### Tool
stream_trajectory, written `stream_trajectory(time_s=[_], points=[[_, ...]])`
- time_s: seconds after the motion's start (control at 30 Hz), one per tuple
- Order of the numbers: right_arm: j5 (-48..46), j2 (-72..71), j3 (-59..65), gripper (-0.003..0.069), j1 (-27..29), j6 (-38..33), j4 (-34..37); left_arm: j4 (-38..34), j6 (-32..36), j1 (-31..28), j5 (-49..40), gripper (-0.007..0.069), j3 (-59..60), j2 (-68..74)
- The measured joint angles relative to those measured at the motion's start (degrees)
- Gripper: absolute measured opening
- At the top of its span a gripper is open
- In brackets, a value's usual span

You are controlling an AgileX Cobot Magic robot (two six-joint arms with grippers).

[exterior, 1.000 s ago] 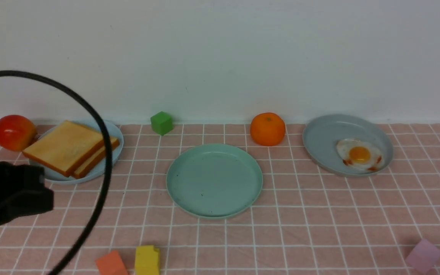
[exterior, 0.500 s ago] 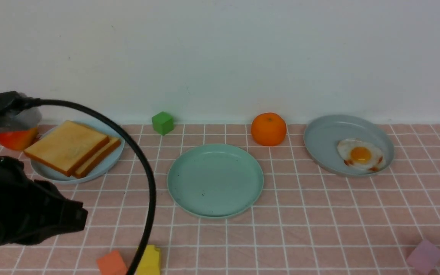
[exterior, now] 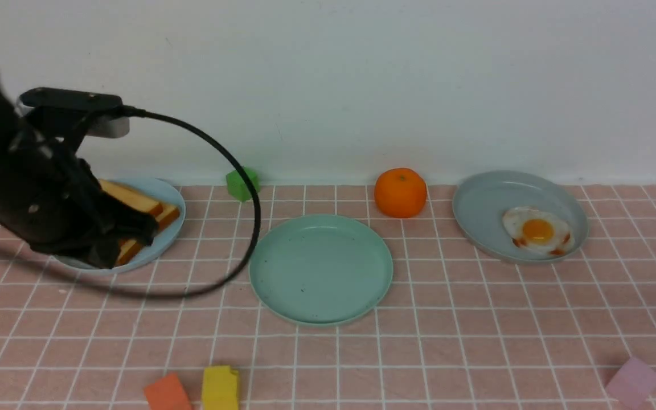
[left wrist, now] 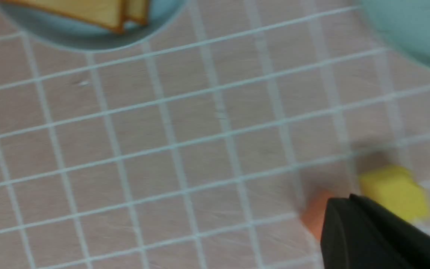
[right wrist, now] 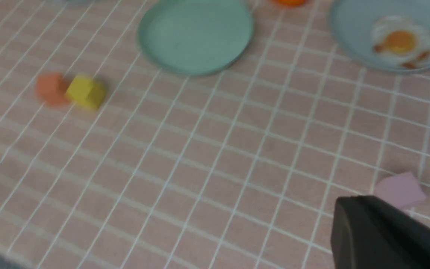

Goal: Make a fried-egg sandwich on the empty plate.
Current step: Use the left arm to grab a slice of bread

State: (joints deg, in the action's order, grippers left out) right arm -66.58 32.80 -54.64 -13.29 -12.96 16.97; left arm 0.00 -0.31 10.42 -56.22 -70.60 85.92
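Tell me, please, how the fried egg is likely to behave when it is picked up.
The fried egg lies thin and flat in the grey-blue plate, so it is probably light and hard to get under. Its glossy white may be slippery. Its thin irregular edge could flex if pinched.

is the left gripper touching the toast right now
Apart. The left wrist view shows the left gripper well above the pink checked cloth, with a wide stretch of bare cloth between it and the toast slices on the light blue plate.
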Motion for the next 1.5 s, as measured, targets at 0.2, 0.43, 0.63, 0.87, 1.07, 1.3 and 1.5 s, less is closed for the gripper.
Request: stream_trajectory(time_s=[0.2,0.43,0.63,0.87,1.07,1.3,1.5], points=[[1.94,1.36,-2.64,0.0018,-6.03,-2.33,0.35,0.00,3.33,-6.79,0.77,-0.0013,-7.73,13.50],[3.65,1.36,-2.66,0.0023,-6.68,-3.79,0.19,0.00,4.56,-9.83,3.13,0.0055,-14.07,22.53],[5.56,1.36,-2.66,0.0028,-6.68,-3.90,0.10,2.13,9.67,-10.74,7.49,0.0253,-16.43,25.92],[8.03,1.36,-2.66,0.0036,-6.68,-3.90,0.08,3.28,15.88,-10.74,13.90,0.0359,-16.60,28.56],[8.31,1.40,-2.66,0.0043,-6.68,-3.90,0.04,5.18,16.22,-10.74,15.91,0.0362,-16.71,32.58],[8.48,1.40,-2.66,0.0043,-6.68,-3.84,0.16,8.84,16.23,-10.63,16.99,0.0294,-16.89,33.99],[8.48,1.47,-2.66,0.0044,-6.68,-3.73,0.22,8.73,16.23,-10.56,16.94,0.0112,-17.19,34.10]])
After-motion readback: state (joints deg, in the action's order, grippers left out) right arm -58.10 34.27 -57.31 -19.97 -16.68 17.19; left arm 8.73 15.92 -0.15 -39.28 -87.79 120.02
